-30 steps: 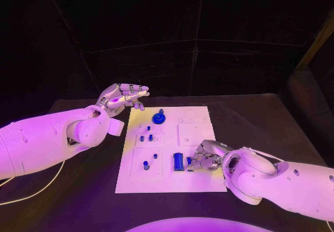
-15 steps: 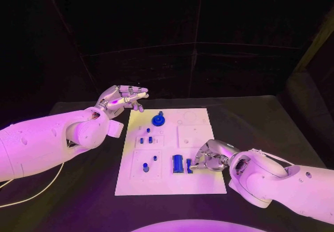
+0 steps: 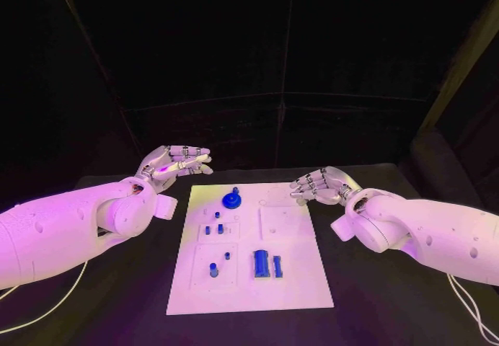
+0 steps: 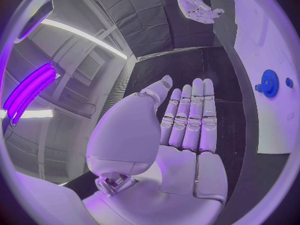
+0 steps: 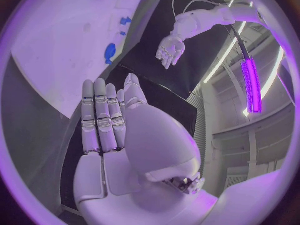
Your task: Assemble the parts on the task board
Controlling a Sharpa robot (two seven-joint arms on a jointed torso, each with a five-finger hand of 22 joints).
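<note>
White task board (image 3: 296, 277) at frame centre carries small blue parts (image 3: 263, 264); no writing is legible. Left hand (image 3: 174, 161) upper left and right hand (image 3: 320, 184) right of centre: fingers straight, side by side, holding nothing.

Dim purple light; fisheye wrist views bend straight edges.

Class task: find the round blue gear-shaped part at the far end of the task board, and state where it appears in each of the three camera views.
Head view: the blue gear part stands at the board's far end, nearer the left hand.
Left wrist view: it sits on the white board at the circle's right.
Right wrist view: near the board's edge, beyond the fingertips.
Shared landmark: the white task board.
</note>
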